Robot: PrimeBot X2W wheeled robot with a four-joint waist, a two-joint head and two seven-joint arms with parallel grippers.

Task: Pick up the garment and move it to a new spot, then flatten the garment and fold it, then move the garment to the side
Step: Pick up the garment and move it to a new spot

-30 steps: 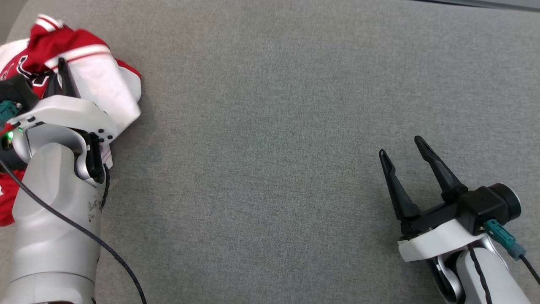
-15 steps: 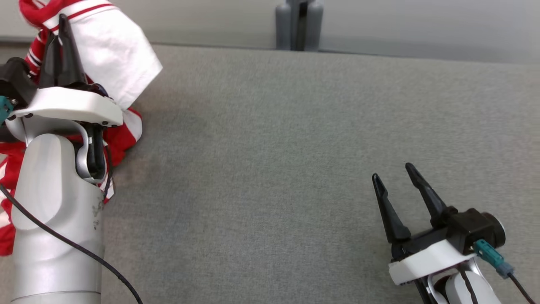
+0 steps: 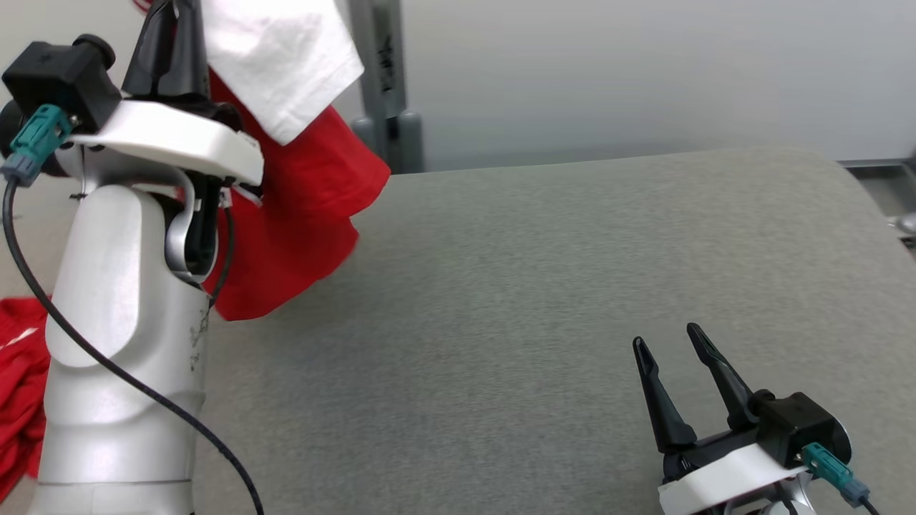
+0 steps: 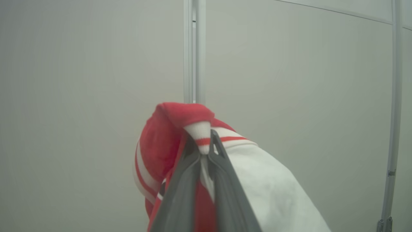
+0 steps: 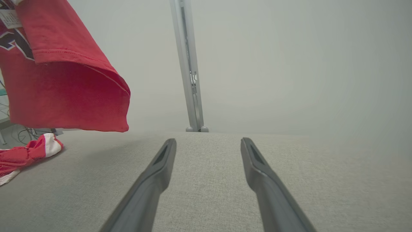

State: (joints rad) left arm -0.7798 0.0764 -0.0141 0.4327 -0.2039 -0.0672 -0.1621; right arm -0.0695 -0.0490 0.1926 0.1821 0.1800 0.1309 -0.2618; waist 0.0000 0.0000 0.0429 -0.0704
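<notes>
Most of the grey fabric worktop [image 3: 544,286] lies bare between the two grippers and ahead of the right one, its far edge and rounded right corner in plain sight. Clear above its left part hangs the red-and-white jersey [image 3: 300,207], pinched at a striped ribbed edge by the closed left gripper [image 4: 206,151]. The head view cuts off the jersey's top. Red cloth [image 3: 21,386] below that arm is half hidden, and I cannot tell whether it belongs to the jersey. The right gripper [image 3: 665,337] stands open and empty, well apart from the jersey.
</notes>
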